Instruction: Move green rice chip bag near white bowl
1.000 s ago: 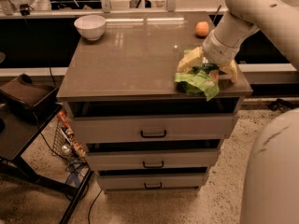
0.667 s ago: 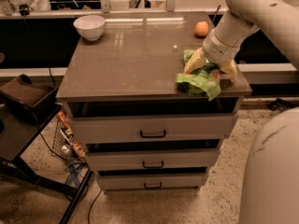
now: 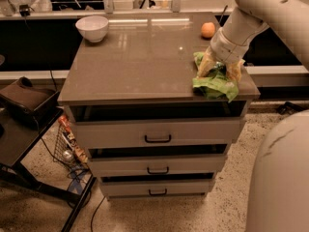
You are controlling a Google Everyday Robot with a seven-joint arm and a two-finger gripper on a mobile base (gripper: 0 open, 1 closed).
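The green rice chip bag (image 3: pixel 215 83) lies crumpled at the front right corner of the grey cabinet top (image 3: pixel 145 57), with one end hanging over the front edge. My gripper (image 3: pixel 219 67) reaches down from the upper right. Its yellowish fingers (image 3: pixel 205 65) straddle the bag's upper part and close on it. The white bowl (image 3: pixel 92 28) stands at the back left corner of the top, far from the bag.
A small orange fruit (image 3: pixel 208 30) sits at the back right, just behind the gripper. The cabinet has three drawers (image 3: pixel 157 135) below. A dark stand (image 3: pixel 24 105) is at the left. My pale robot body (image 3: pixel 282 178) fills the lower right.
The bag has shifted a little to the right and looks more crumpled between the fingers. The arm has barely moved.
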